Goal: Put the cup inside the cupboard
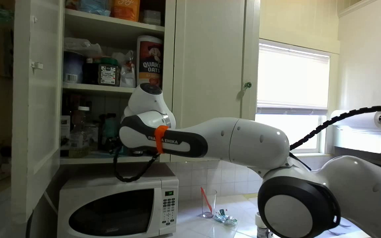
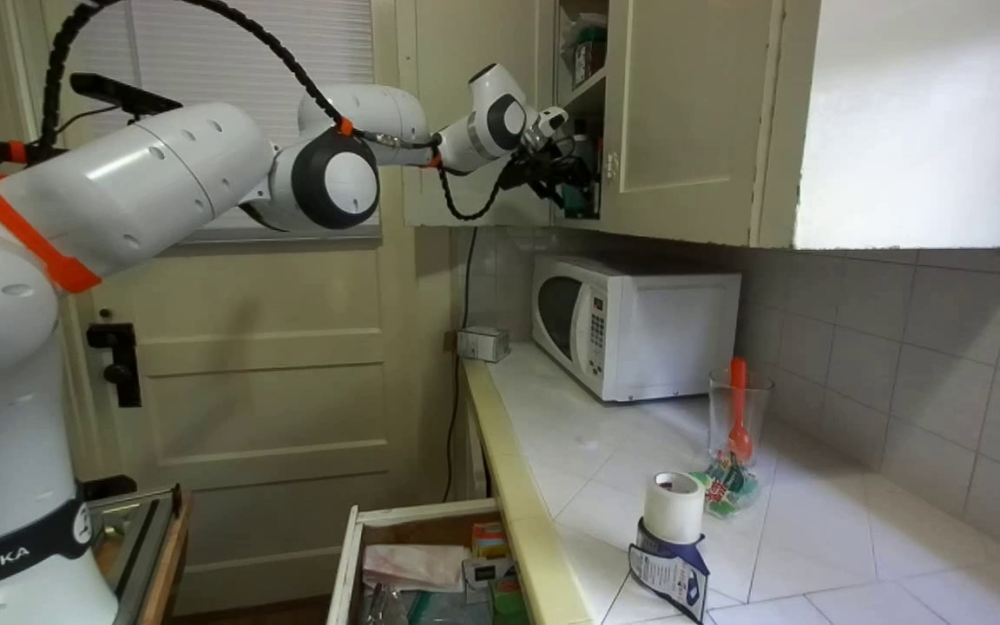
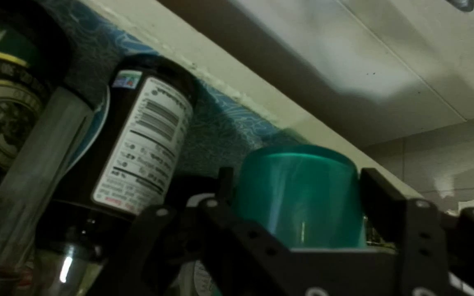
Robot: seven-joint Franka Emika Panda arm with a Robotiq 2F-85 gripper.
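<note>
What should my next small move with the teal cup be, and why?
Probably ease the teal cup slightly farther in over the cupboard shelf before releasing, minding the white-labelled bottle beside it. In the wrist view, the gripper holds the cup across the line of the shelf's pale front edge; whether the cup touches the shelf, I can't tell.

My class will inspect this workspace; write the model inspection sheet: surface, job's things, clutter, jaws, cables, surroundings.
Surface: white tiled countertop, bearing a boxy white microwave.
Job's things: open white wooden cupboard; translucent teal plastic cup by the edge of its blue-lined shelf, contact unclear.
Clutter: clear glass tumbler holding a red plastic spoon.
Jaws: black, closed on the cup's opposite sides.
Cables: black ribbed cable arching above the white jointed arm.
Surroundings: open white wooden drawer; white window blind.
</note>
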